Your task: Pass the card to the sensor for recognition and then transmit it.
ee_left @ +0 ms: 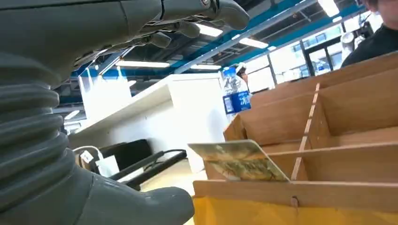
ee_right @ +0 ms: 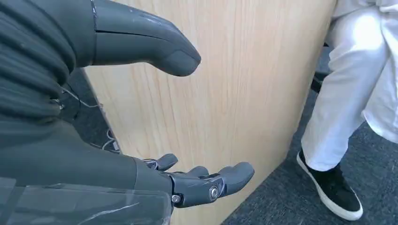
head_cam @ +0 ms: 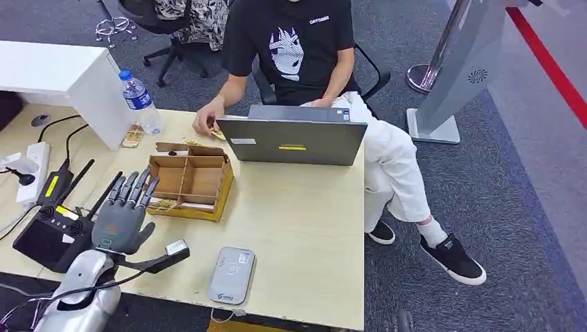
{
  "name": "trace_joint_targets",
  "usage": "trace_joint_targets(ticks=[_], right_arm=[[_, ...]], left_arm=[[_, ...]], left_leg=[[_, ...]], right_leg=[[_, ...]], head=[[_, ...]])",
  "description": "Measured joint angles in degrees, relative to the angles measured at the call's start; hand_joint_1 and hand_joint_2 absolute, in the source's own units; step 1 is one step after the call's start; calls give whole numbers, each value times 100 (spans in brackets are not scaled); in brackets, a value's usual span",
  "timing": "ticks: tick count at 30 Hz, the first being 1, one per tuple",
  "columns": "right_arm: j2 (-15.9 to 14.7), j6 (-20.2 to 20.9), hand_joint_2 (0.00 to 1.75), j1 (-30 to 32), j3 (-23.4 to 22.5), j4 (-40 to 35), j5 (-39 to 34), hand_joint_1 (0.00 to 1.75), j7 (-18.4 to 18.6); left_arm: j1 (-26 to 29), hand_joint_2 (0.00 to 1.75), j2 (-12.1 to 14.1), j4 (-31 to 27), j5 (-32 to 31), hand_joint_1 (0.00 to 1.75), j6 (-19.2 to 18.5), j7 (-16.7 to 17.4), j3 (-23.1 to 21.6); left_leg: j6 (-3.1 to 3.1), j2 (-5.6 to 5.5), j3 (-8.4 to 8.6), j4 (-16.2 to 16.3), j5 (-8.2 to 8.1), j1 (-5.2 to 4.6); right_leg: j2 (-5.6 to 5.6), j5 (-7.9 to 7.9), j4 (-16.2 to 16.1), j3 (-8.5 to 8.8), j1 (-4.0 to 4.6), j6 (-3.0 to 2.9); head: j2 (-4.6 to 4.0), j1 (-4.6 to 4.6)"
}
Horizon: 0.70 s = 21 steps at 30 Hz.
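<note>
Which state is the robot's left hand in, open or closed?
Open. The left hand hovers beside the wooden box with fingers spread, holding nothing.

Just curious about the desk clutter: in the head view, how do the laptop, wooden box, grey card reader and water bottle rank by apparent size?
Largest to smallest as they look:
1. laptop
2. wooden box
3. grey card reader
4. water bottle
The reader lies nearer the camera, so the last two are unsure.

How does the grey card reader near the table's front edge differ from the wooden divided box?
The card reader is flat, grey and rounded; the wooden box is tan, walled and split into compartments. The box holds a card at its near-left corner; nothing lies on the reader. The left hand hovers beside the box, not the reader. Both rest on the table.
</note>
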Motion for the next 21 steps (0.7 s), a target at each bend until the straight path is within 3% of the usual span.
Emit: trace_joint_targets(ticks=[21], right_arm=[[52, -22, 175, -40, 33, 13, 61, 0, 17]], left_arm=[[-500, 175, -190, 794, -260, 0, 243, -2, 11]], left_leg=[[0, 0, 0, 0, 0, 0]], right_leg=[[0, 0, 0, 0, 0, 0]], head=[[0, 0]])
